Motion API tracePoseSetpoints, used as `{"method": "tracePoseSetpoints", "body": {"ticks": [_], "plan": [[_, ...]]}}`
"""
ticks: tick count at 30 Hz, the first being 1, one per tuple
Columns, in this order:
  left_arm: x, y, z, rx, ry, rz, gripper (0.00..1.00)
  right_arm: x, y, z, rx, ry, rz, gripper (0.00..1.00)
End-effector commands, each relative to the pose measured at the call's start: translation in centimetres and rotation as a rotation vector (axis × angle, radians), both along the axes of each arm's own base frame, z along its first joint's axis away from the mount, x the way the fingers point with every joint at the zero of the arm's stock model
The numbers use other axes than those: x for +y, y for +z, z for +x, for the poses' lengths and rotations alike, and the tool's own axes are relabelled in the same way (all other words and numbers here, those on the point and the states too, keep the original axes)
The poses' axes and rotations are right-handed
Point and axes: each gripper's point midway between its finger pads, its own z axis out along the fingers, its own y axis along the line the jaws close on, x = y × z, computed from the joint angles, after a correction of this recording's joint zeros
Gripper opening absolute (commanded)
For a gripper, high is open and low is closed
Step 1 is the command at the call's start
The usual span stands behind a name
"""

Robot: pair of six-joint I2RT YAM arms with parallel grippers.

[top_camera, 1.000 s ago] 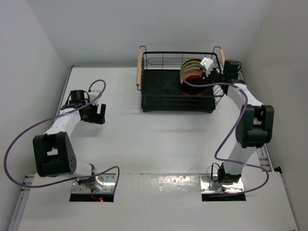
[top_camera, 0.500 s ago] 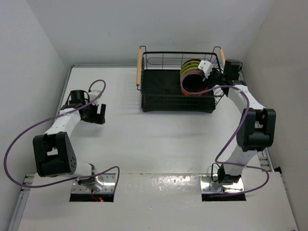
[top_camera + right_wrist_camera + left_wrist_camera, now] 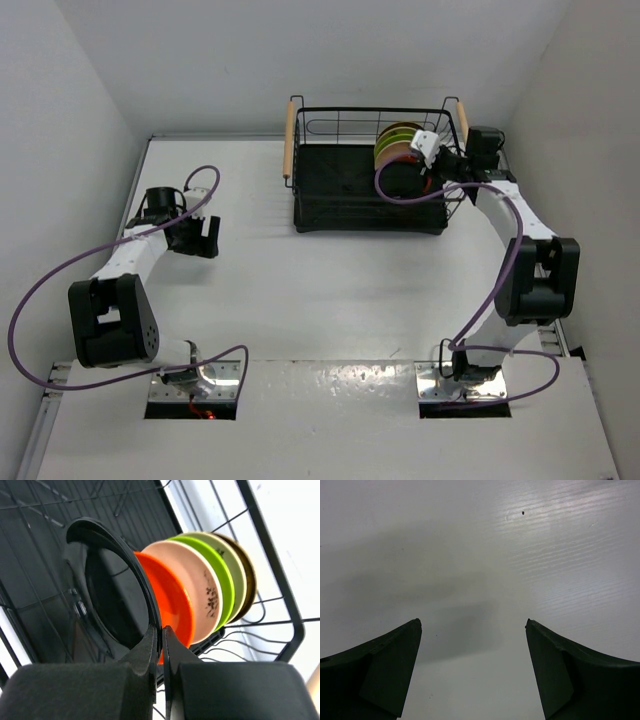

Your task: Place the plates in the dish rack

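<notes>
Right wrist: right gripper (image 3: 161,632) pinches black plate (image 3: 117,592) edgewise.

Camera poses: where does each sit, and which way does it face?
Top external: above and behind the bases, facing down the table toward the dish rack; left arm and right arm show whole.
Left wrist: on the left arm, aimed down at the table surface; only the open left claw shows.
Right wrist: on the right arm, aimed into the rack at the plates standing on edge; right claw shut on the black plate rim.
Shared: top and right wrist both see the rack and plates.
</notes>
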Motion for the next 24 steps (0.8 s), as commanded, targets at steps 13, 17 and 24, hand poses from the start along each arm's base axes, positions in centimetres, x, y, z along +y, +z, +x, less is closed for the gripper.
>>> {"method": "tracePoseSetpoints", "body": {"ticks": [13,17,24], "plan": [[0.1,0.7,0.5,-0.033,-0.002,0.004,0.9,-0.5,3.1,3.0,-0.212,-0.097,-0.01,0.0],[0.1,0.7,0.5,-0.033,-0.002,0.004,0.9,-0.1,3.4,3.0,-0.225,-0.083,-0.018,0.0],[0.2,0.7,0.5,-0.034,-0.01,0.009,0.9,0.3,1.3,2.0,-0.162,-0.04,-0.04,0.0]]}}
